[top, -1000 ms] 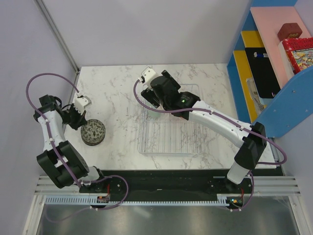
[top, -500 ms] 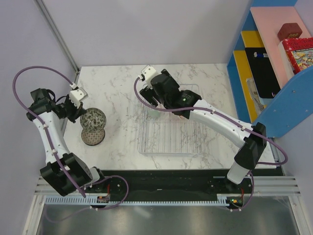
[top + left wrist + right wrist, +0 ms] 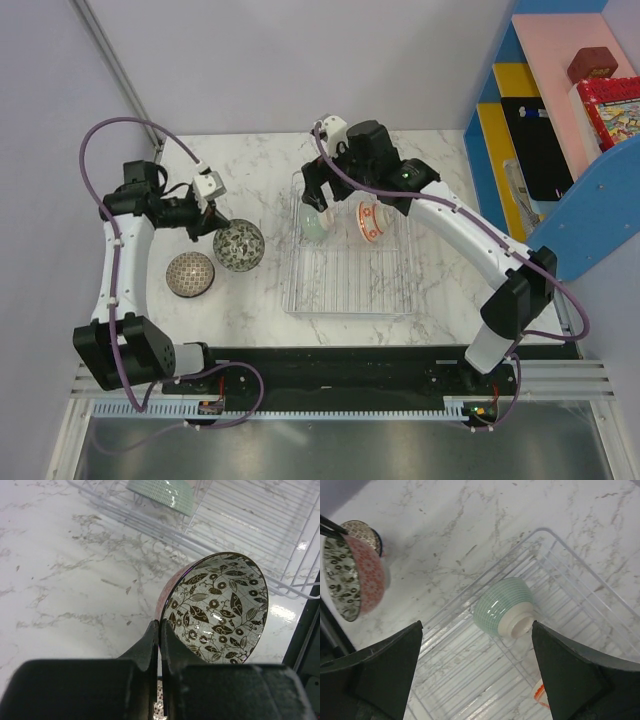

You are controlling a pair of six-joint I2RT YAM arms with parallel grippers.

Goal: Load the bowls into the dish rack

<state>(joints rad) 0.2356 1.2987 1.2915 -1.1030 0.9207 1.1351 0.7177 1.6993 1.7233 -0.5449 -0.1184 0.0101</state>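
My left gripper (image 3: 217, 228) is shut on the rim of a black-leaf-patterned bowl (image 3: 239, 246) with a pink outside. It holds the bowl tilted above the table, left of the dish rack (image 3: 350, 290). The wrist view shows the fingers (image 3: 152, 640) pinching that bowl (image 3: 220, 605). A speckled bowl (image 3: 190, 274) sits on the table below it. A pale green bowl (image 3: 316, 227) and an orange-red-and-white bowl (image 3: 368, 221) stand in the rack's far part. My right gripper (image 3: 326, 197) is open and empty above the green bowl (image 3: 502, 607).
The wire rack (image 3: 470, 650) fills the table's middle; its near rows hold nothing. A blue and pink shelf (image 3: 540, 130) with boxes stands at the right. A wall and a metal post (image 3: 120, 75) border the left side.
My left gripper lifted the leaf-patterned bowl off the speckled bowl and carried it right toward the rack. My right arm turned and shifted slightly sideways, uncovering the orange-red bowl in the rack.
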